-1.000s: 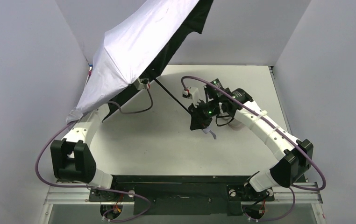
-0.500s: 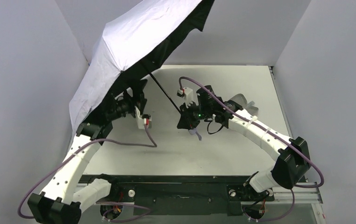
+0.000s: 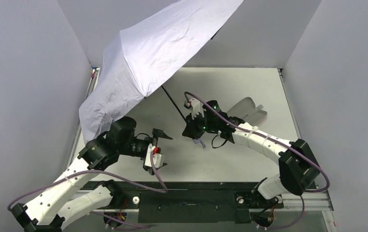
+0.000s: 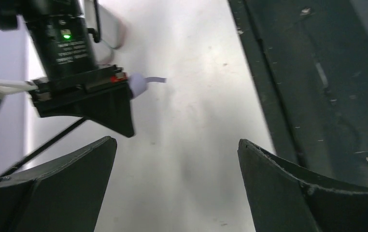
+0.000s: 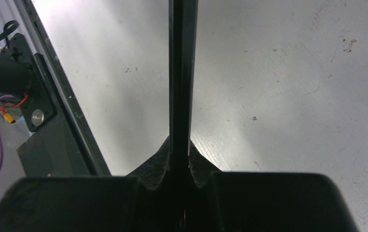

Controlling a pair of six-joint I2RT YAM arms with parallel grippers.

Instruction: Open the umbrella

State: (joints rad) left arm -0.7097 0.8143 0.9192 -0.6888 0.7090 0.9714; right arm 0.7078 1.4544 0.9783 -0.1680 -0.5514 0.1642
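left gripper (image 4: 176,141) pulled back from under the umbrella (image 3: 167,43), jaws apart, canopy swung rightward

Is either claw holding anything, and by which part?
The right gripper clamps the umbrella by its black shaft, near the handle; the left gripper holds nothing.

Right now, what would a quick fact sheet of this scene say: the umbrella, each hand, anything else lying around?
umbrella: canopy spread open, tilted over the far left of the table
right hand: shut on the shaft, near the handle
left hand: open, empty, apart from the umbrella
sleeve: lying on the table beyond the right hand
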